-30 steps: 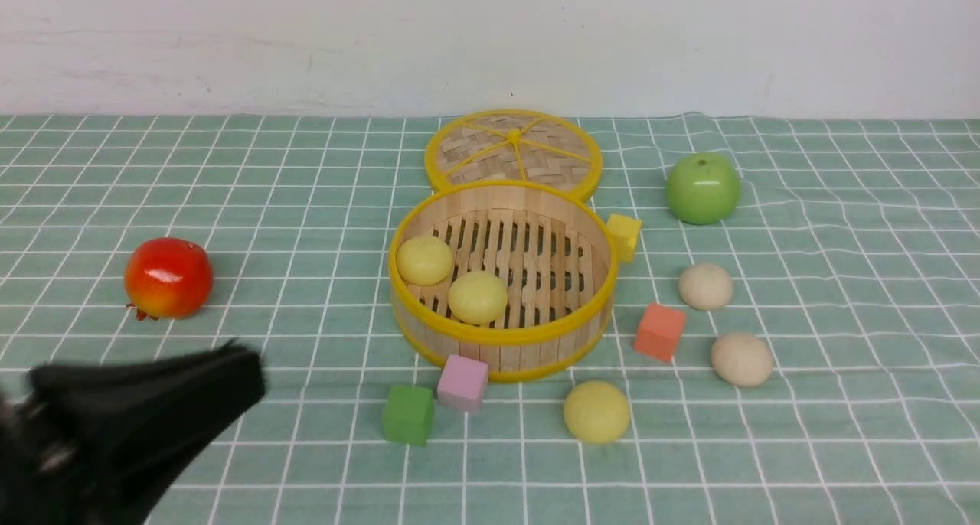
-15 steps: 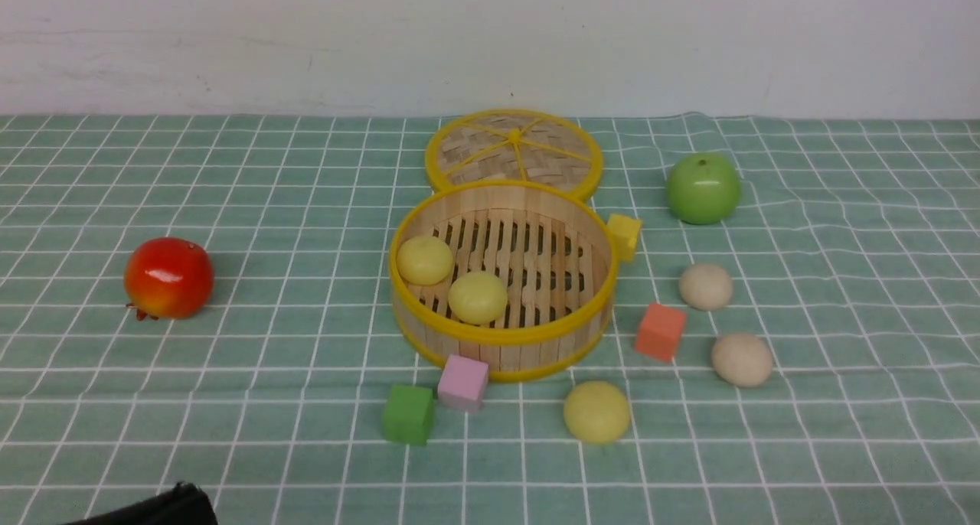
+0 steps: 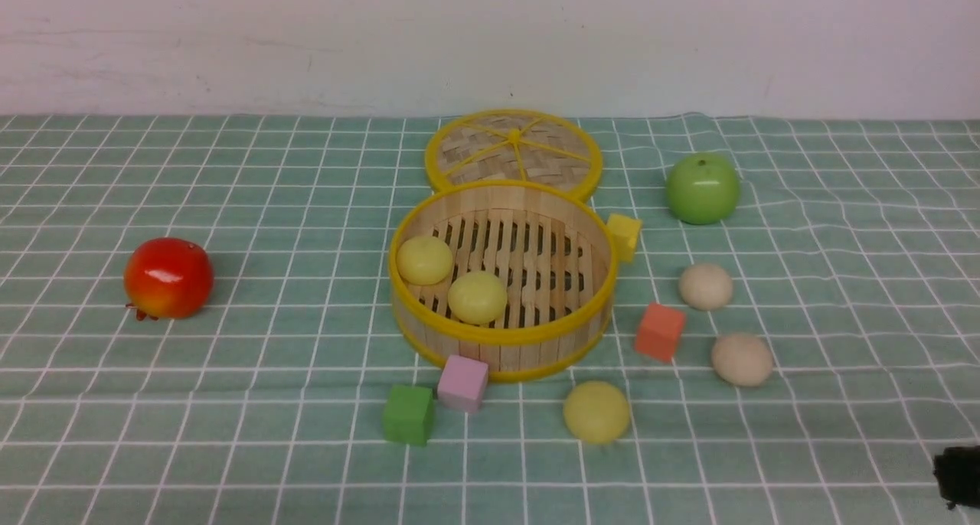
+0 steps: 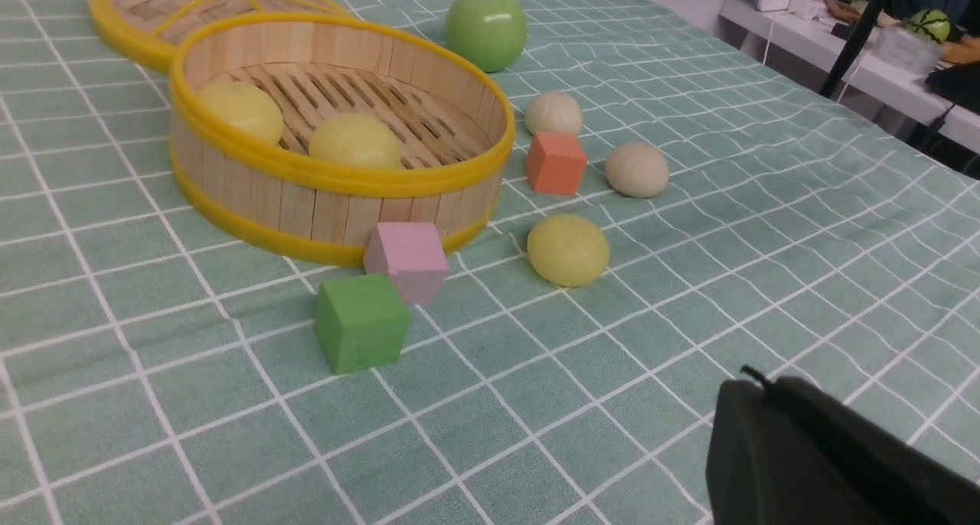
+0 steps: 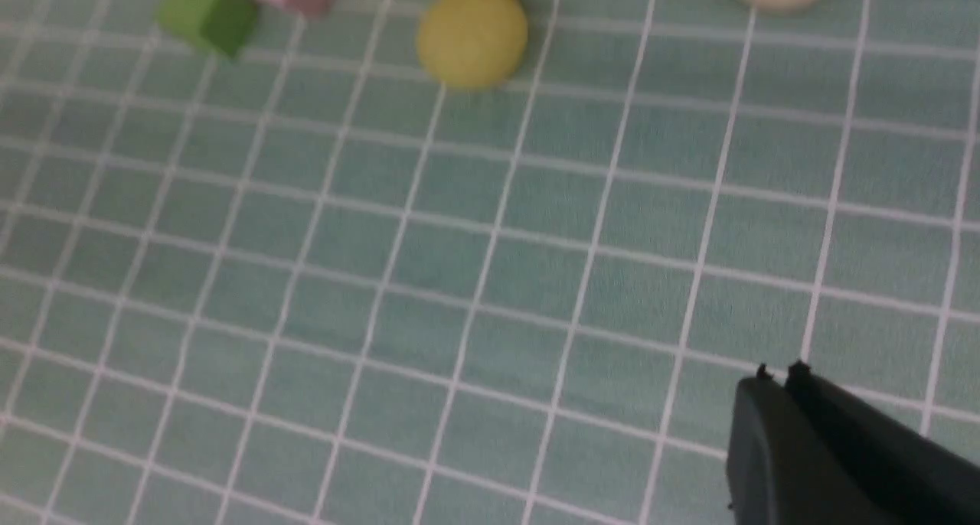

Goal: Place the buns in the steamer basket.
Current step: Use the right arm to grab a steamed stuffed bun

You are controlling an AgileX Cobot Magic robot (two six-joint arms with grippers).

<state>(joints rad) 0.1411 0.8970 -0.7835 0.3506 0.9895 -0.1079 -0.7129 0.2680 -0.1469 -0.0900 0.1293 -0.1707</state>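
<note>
Base: checked green cloth [image 3: 230, 448], everything stands on it.

1. right gripper [image 5: 779, 378]: a dark tip at the lower right edge of the front view. Fingers pressed together, nothing between them.
2. left gripper [image 4: 756, 391]: outside the front view, seen only by its own wrist camera. Closed and empty, over bare cloth.
3. green cube [image 3: 408, 414], pink cube [image 3: 462, 383]: lower centre, just beside each other. The pink one is against the basket's near wall.
4. loose yellow bun [image 3: 596, 411]: lower centre, right of the cubes, outside the basket.
5. near beige bun [image 3: 742, 359], orange cube [image 3: 660, 331], far beige bun [image 3: 705, 286]: right of centre, on the cloth.
6. steamer basket [image 3: 505, 335]: centre of frame, upright, uncovered. Its left half holds the front inner bun [image 3: 477, 297] and rear inner bun [image 3: 424, 260], both pale yellow.
7. red fruit [image 3: 168, 278]: centre left, well apart.
8. yellow cube [image 3: 624, 236]: at the basket's right outer wall.
9. green apple [image 3: 702, 188]: upper right of centre.
10. woven lid [image 3: 513, 150]: flat, directly behind the basket, its near edge hidden by it.
</note>
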